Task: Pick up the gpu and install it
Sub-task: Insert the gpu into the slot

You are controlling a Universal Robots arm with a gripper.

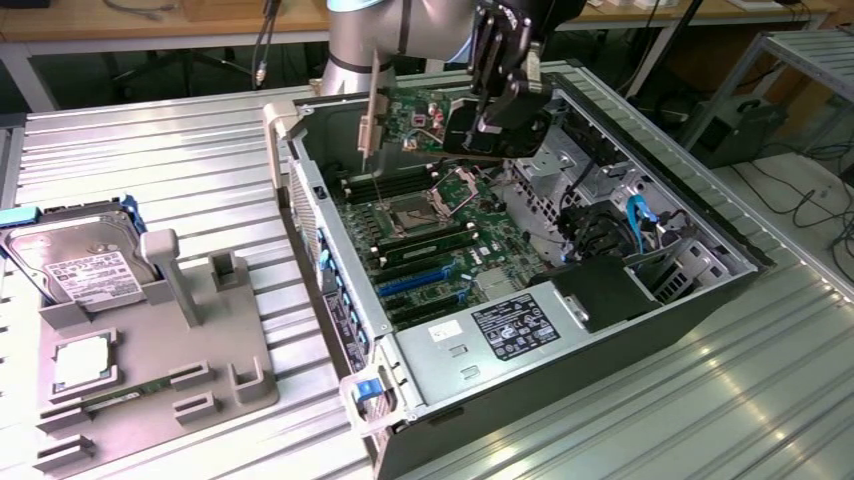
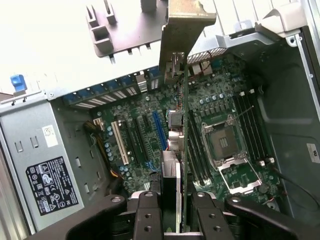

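- Now the gripper [image 1: 501, 108] hangs over the open computer case [image 1: 727, 255], in the upper middle of the exterior view. Its jaws are clamped on the gpu [image 1: 434, 125].
- The gpu is up in the air and touches nothing but the jaws. It is above the far end of the motherboard [image 1: 427, 250].
- In the wrist view the gripper [image 2: 172, 212] has one jaw on each flat face of the gpu [image 2: 183, 145], so the card stands on its edge. I think this is so its long bottom edge points down at the board.
- The pale metal bracket [image 1: 367, 125] is at the card's end toward the exterior view's left, near the case's side wall there. That looks right to me, because a bracket belongs at the case wall.
- The blue slots [image 1: 414, 285] sit lower in the frame, apart from the card. The card is not over them yet, as far as I can tell.
- The case is open on top, so there is free room above the board.
- The tight spots are the raised lid of the CPU socket [image 1: 461, 180] just under the card, and the cables [image 1: 634, 225] toward the exterior view's right.
- The hard drive [image 1: 87, 265] leans in a grey holder [image 1: 147, 400] on the surface [image 1: 187, 170] at the frame's left, well apart from the case.
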